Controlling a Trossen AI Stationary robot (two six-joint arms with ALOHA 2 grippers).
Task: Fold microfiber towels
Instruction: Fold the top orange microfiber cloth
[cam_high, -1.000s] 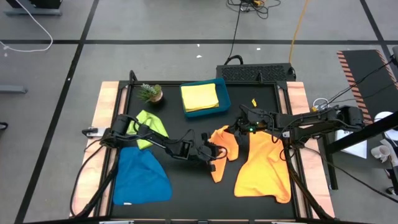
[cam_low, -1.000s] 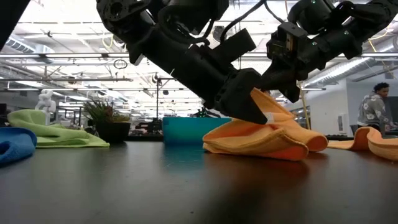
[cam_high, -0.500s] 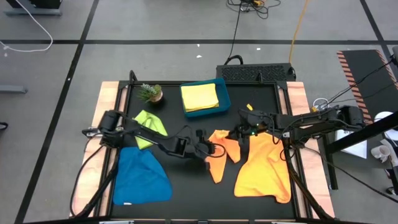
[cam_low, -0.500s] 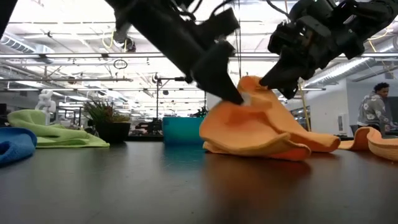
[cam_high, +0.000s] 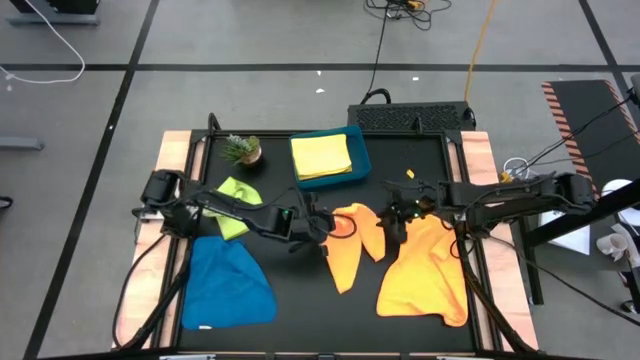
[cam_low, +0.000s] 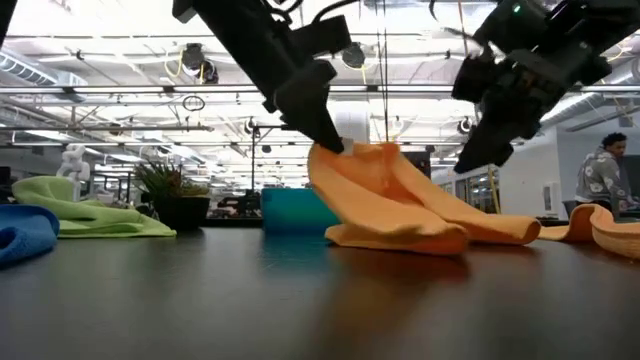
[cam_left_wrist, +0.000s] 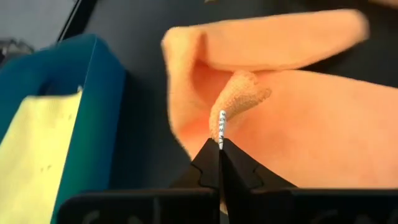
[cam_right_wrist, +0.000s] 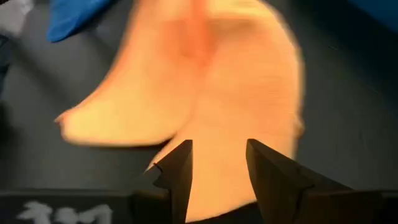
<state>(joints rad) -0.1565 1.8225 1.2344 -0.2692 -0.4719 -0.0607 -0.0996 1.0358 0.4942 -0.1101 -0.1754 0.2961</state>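
A small orange towel (cam_high: 352, 245) lies mid-table, one corner raised off the surface. My left gripper (cam_high: 322, 226) is shut on that corner (cam_low: 345, 158). My right gripper (cam_high: 392, 224) hangs open just right of it, above the orange cloth (cam_right_wrist: 205, 93), touching nothing. A larger orange towel (cam_high: 425, 272) is spread at the right. A blue towel (cam_high: 228, 285) and a lime green towel (cam_high: 240, 198) lie at the left. A folded yellow towel (cam_high: 321, 155) rests in the teal tray (cam_high: 358, 150). My left gripper pinches the small orange towel's raised corner (cam_left_wrist: 231, 113), by its white tag, between its two fingertips. The fingers come slanting down from the table's left. The corner is lifted and the cloth slopes down from it, its lower part (cam_low: 400, 235) lying on the table.
A small potted plant (cam_high: 243, 148) stands at the far left beside the tray. A black box (cam_high: 412, 116) sits beyond the table's far edge. A person (cam_low: 603, 170) shows in the room behind. Bare black tabletop (cam_high: 310, 310) lies along the near edge.
My left gripper has shut on the orange towel's raised corner, then risen and gone toward the table's left edge, drawing that corner up and leftward. My right gripper has opened, let go of the towel and drawn back toward the right. The towel's lower part has stayed on the table.
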